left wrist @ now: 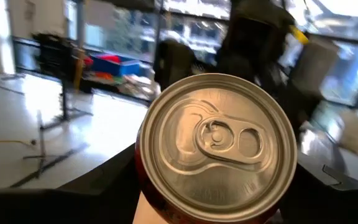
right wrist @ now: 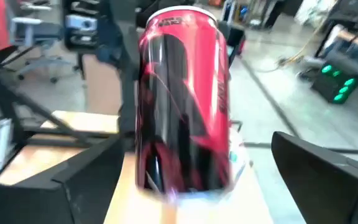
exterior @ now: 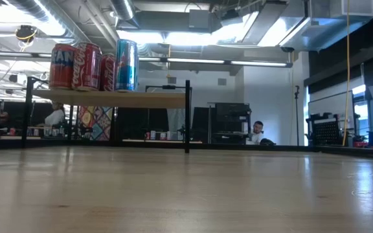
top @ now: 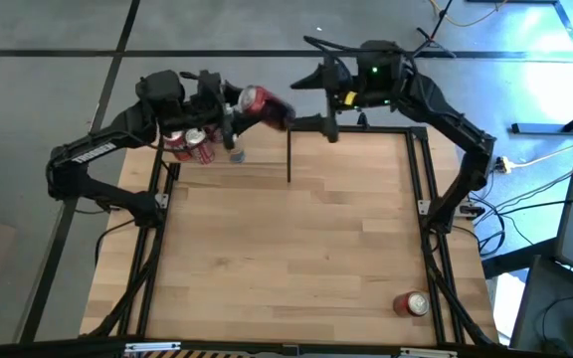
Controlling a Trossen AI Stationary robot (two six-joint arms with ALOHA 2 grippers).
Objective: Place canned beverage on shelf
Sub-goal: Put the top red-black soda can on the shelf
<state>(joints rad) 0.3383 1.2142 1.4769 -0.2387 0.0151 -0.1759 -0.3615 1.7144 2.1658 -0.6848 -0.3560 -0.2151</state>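
Left pincer (top: 235, 107) clamped around red can (top: 257, 99) above shelf (top: 257, 164).

**Shelf crowded at its left end, surface mostly open**

Cans (exterior: 90, 66) fill the left end of the shelf (exterior: 149, 98); its right stretch is bare, bounded by a black post (exterior: 187, 116). A lone can (top: 411, 303) lies near the surface's (top: 296, 249) front right corner. The rest is open.

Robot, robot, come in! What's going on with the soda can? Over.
Left gripper shut on red-and-black metal can, held up near light-wood shelf. Right gripper open, facing that can. Four upright cans already on shelf.
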